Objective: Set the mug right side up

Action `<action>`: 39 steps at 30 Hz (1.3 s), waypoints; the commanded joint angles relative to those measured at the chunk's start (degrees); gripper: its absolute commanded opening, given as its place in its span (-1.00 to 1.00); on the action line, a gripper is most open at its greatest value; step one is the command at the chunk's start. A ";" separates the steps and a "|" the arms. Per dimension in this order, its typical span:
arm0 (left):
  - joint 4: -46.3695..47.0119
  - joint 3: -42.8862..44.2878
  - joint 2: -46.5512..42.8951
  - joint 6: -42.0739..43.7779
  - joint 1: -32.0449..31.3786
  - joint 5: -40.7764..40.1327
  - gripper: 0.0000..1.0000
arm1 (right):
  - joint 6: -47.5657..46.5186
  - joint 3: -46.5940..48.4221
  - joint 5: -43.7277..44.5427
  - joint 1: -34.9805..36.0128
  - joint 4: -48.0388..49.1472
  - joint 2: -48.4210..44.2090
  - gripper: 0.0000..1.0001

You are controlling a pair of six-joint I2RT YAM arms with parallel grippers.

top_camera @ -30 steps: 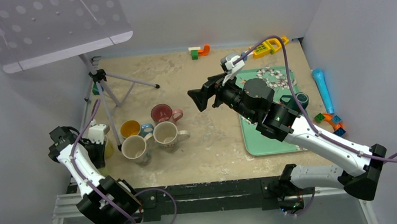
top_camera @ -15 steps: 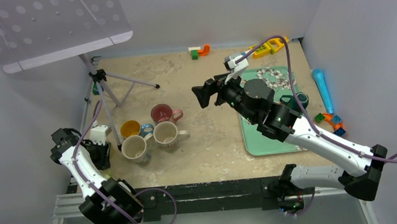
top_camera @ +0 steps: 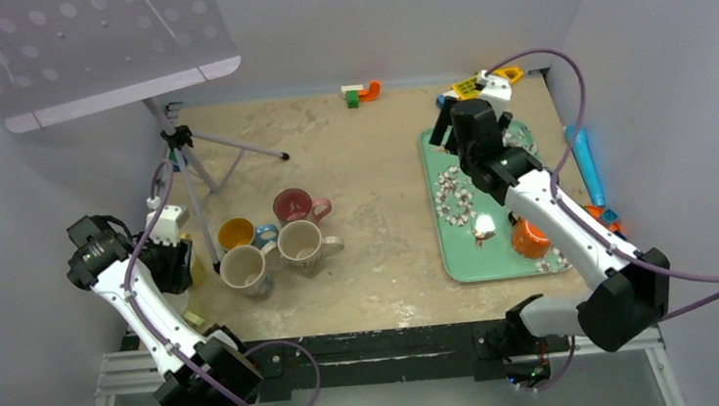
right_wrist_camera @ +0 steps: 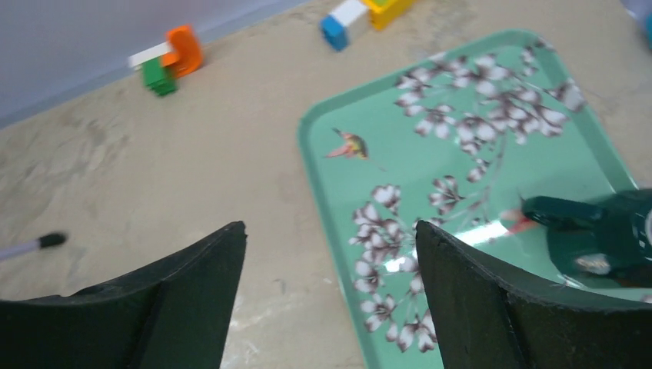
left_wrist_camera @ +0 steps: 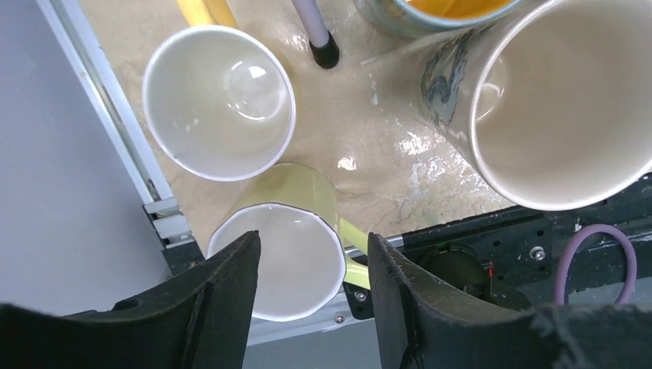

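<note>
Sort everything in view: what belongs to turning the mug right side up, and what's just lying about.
Job: right gripper, open at the tray; dark green mug and orange mug on it.
Lying about: toy blocks, music stand, blue toy, upright mugs near the left gripper.

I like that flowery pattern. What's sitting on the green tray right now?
An orange mug sits on the tray; a dark green mug shows in the right wrist view. The right arm covers part of the tray from above.
</note>
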 commanded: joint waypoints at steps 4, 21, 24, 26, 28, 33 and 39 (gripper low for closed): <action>-3.60 11.94 0.42 -3.57 -1.91 9.75 0.22 | 20.38 -0.63 7.23 -11.14 -8.99 6.79 0.78; -0.41 18.43 3.30 -17.00 -22.02 14.99 0.44 | 55.27 13.61 15.92 -18.14 -38.99 29.83 0.86; 0.10 18.12 3.90 -18.14 -25.15 14.83 0.44 | 61.26 16.07 17.56 -18.96 -45.18 32.95 0.86; 0.09 18.02 4.06 -18.53 -27.41 14.64 0.44 | 63.90 16.94 18.55 -19.48 -46.99 34.76 0.86; 0.41 17.91 4.12 -18.74 -29.48 14.55 0.45 | 63.71 18.20 18.80 -20.39 -47.18 36.59 0.86; 0.99 18.08 4.05 -19.95 -34.60 13.81 0.45 | 63.60 24.31 18.63 -21.50 -50.00 41.14 0.85; 1.91 18.36 3.56 -20.52 -36.91 13.44 0.46 | 63.18 27.59 16.59 -23.43 -51.58 44.08 0.84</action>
